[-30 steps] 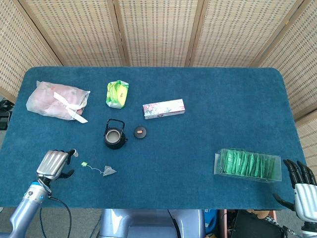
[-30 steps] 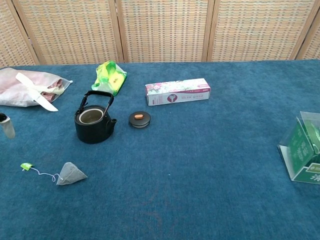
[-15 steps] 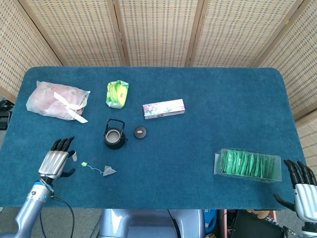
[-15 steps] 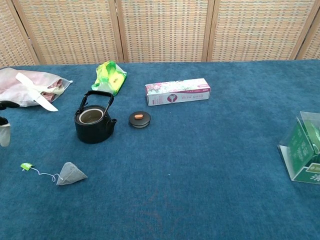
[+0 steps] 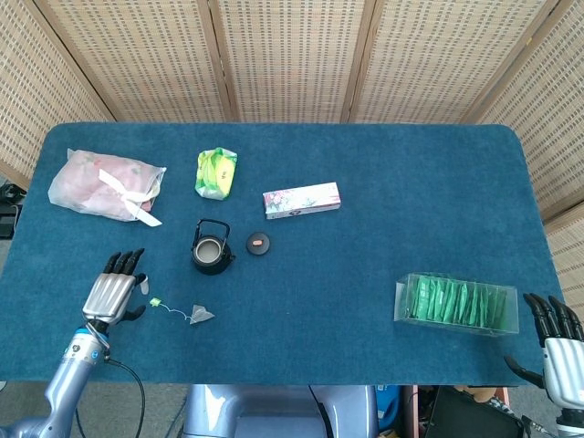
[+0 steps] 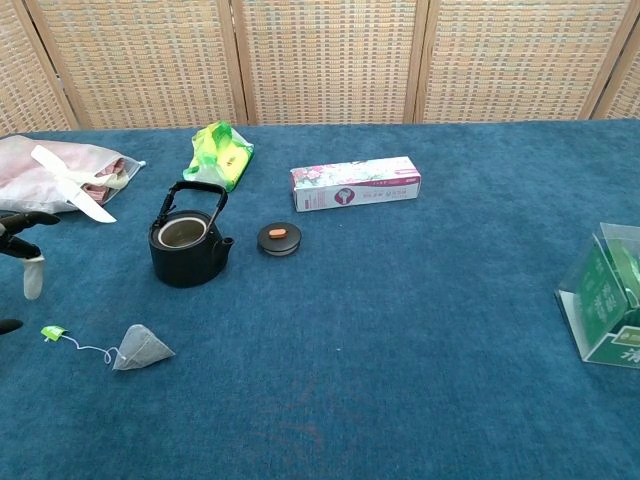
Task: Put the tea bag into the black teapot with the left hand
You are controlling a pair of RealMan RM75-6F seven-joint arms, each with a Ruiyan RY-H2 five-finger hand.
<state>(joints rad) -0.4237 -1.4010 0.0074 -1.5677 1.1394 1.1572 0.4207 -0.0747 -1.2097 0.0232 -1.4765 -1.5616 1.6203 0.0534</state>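
1. Fingers of the left hand (image 5: 113, 294) are seen spread apart and extended, with nothing held between them; the hand hangs over the front-left part of the blue table (image 5: 383, 255).
2. At the left edge of the chest view only the fingertips (image 6: 22, 222) of that hand are shown, just above and behind the tag of the tea bag.
3. The tea bag (image 5: 201, 314) is found lying on the cloth, a grey pyramid with a thin string running left to a small green tag (image 5: 156, 302); the tag lies just beside the left hand, apart from it.
4. The black teapot (image 5: 212, 248) is placed upright just behind the tea bag, its handle raised and its mouth uncovered; its lid (image 5: 259, 243) rests on the cloth just beside it, to the right.
5. The right hand (image 5: 552, 339) is seen at the front-right corner with fingers splayed and nothing grasped, just beside a clear box of green packets (image 5: 456, 304).
6. Farther back, a flowered carton (image 5: 301, 200), a yellow-green packet (image 5: 216, 172) and a translucent pink bag (image 5: 106, 183) are laid on the table.
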